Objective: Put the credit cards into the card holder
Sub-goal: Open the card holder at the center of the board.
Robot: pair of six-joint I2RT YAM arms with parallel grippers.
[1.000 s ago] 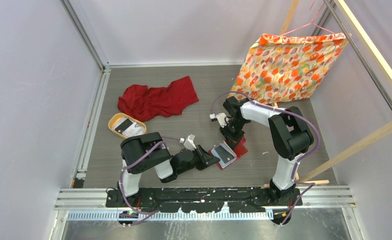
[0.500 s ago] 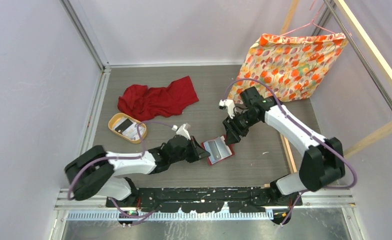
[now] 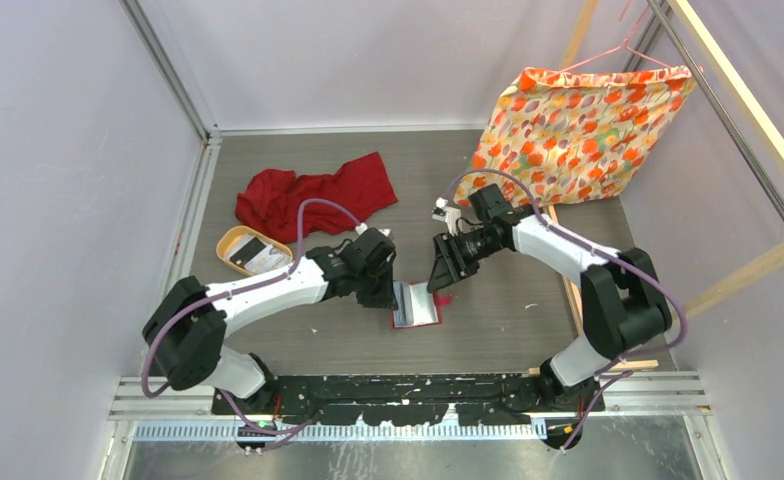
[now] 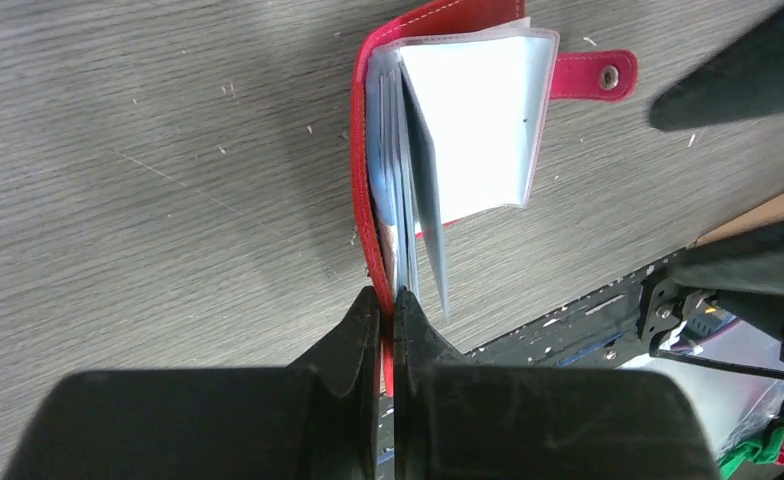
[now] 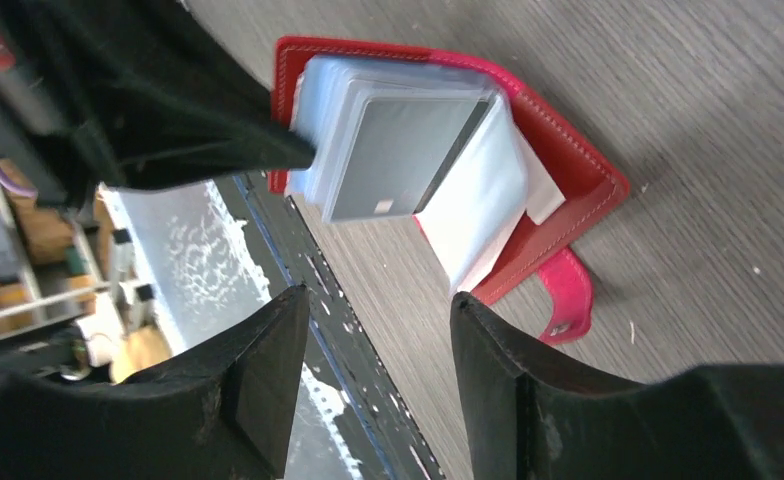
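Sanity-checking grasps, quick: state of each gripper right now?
Left gripper: shut on the card holder, pinching its red cover edge.
Right gripper: open, holding nothing.

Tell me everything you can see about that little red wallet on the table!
The small red leather-look card holder lies open on the grey wood-grain table. Pale stitching runs along its edge, and a red snap tab sticks out. Its clear plastic pockets fan up; one shows a grey card. The left gripper pinches its cover edge.
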